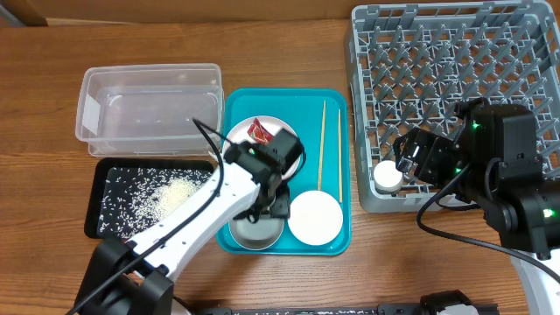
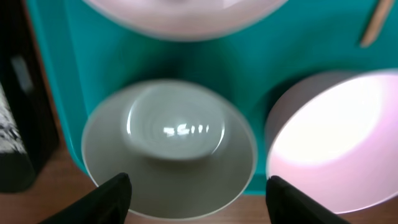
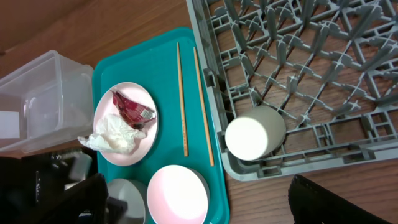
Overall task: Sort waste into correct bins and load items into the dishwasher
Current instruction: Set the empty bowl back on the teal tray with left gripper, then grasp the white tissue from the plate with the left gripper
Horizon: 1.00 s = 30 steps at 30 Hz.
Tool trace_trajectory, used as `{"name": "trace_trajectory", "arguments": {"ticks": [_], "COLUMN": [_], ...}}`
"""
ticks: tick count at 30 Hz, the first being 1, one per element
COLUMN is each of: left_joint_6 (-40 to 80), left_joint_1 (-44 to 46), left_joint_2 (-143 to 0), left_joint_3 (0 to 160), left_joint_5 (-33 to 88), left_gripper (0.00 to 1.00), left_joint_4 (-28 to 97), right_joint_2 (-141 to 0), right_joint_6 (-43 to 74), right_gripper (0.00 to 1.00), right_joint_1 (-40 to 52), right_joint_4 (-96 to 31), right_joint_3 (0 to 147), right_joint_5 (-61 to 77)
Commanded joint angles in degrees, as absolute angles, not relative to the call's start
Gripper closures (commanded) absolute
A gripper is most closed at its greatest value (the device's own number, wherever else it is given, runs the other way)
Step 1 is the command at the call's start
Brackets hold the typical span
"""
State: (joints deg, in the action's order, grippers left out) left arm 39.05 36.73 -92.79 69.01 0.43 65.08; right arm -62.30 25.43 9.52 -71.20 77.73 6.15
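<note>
The grey-white bowl (image 1: 256, 231) (image 2: 169, 149) and the pink bowl (image 1: 316, 217) (image 2: 336, 137) sit at the front of the teal tray (image 1: 289, 98). The pink-white plate (image 1: 267, 133) (image 3: 124, 124) holds the red wrapper (image 3: 132, 107) and the white napkin (image 3: 112, 135). Two chopsticks (image 1: 321, 149) (image 3: 181, 93) lie on the teal tray's right side. My left gripper (image 1: 273, 208) (image 2: 202, 199) is open and empty, just above the grey-white bowl. My right gripper (image 1: 409, 159) (image 3: 202, 205) is open and empty at the front left corner of the dish rack (image 1: 464, 87).
A white cup (image 1: 388, 178) (image 3: 255, 132) stands on end in the rack's front left corner. The clear tub (image 1: 149, 105) stands back left. The black tray (image 1: 105, 210) in front of it holds rice grains (image 1: 166, 194). Bare wood lies in front of the rack.
</note>
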Motion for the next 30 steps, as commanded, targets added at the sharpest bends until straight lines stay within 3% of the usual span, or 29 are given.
{"name": "trace_trajectory", "arguments": {"ticks": [1, 4, 9, 24, 27, 30], "left_joint_6": [37.3, 35.1, 30.8, 24.9, 23.9, 23.9], "left_joint_1": [35.1, 33.6, 29.4, 25.8, 25.8, 25.8], "left_joint_2": [-92.3, -92.6, -95.7, -106.8, -108.5, -109.5], "left_joint_3": [73.9, 73.9, 73.9, 73.9, 73.9, 73.9], "left_joint_5": [-7.4, -12.0, -12.6, -11.3, -11.3, -10.2], "left_gripper": [0.17, 0.08, 0.04, 0.07, 0.15, 0.4], "left_joint_4": [64.1, 60.9, 56.3, 50.4, 47.9, 47.6], "right_joint_2": [-62.1, -62.1, -62.4, -66.5, -66.6, -66.6], "right_joint_6": [25.1, 25.1, 25.1, 25.1, 25.1, 25.1], "right_gripper": [0.06, 0.06, 0.03, 0.03, 0.03, 0.03], "right_joint_1": [9.7, 9.7, 9.7, 9.7, 9.7, 9.7], "right_joint_4": [-71.0, -71.0, -71.0, -72.4, -72.4, -72.6], "right_joint_3": [79.1, 79.1, 79.1, 79.1, 79.1, 79.1], "right_joint_5": [6.1, 6.1, 6.1, 6.1, 6.1, 6.1]}}
